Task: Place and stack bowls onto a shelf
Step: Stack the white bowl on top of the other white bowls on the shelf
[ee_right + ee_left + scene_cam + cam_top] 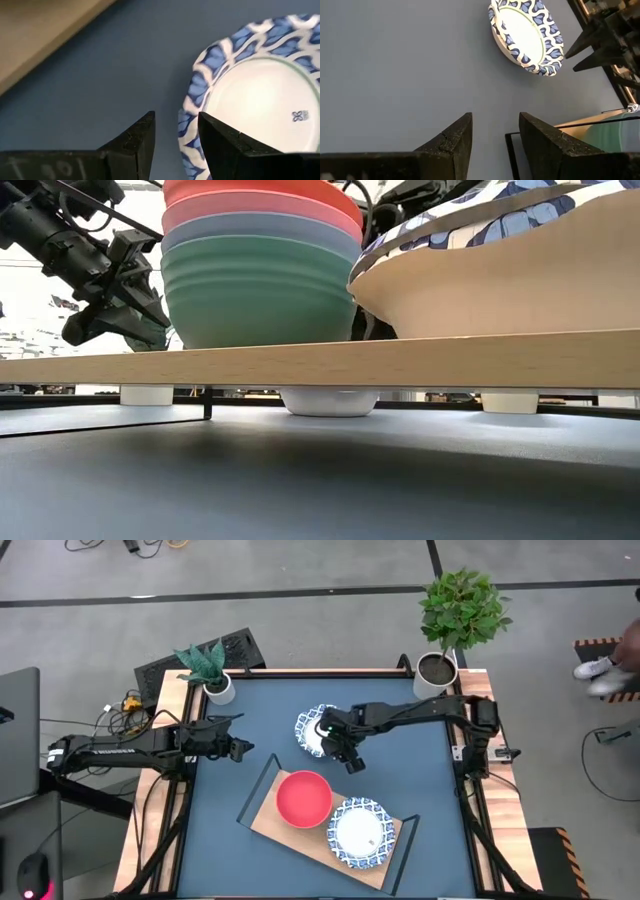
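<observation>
Right gripper: jaws narrowly parted, empty, beside patterned bowl (on tabletop).
Left gripper: narrowly parted, empty.

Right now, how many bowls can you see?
6. The red, pink, blue and green bowls are stacked on the shelf, a patterned one beside them, another on the table.

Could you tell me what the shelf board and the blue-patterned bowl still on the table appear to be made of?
The shelf board looks like light wood with a matte finish: pale tan with faint grain along its edge. The blue-patterned bowl on the table looks like glazed ceramic, with a smooth white centre, a printed blue rim and a small maker's mark, though melamine cannot be ruled out.
</observation>
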Tool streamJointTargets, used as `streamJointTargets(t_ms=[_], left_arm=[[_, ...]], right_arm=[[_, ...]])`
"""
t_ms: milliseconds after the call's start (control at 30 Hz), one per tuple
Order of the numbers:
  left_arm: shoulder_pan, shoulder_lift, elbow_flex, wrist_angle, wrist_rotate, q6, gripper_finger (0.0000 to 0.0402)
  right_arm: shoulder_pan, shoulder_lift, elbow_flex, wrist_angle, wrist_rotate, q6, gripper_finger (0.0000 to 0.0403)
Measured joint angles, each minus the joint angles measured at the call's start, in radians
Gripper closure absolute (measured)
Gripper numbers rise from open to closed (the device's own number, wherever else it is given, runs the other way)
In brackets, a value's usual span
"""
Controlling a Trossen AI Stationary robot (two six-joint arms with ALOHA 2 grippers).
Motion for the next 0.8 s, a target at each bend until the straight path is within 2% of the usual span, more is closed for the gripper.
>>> streamJointTargets(t_ms=[800], left_arm=[[0.000, 0.000, 0.000, -0.005, -0.002, -0.011, 0.0255]], right_arm=[[-0.033, 0.003, 0.000, 0.028, 0.001, -0.039, 0.0242]])
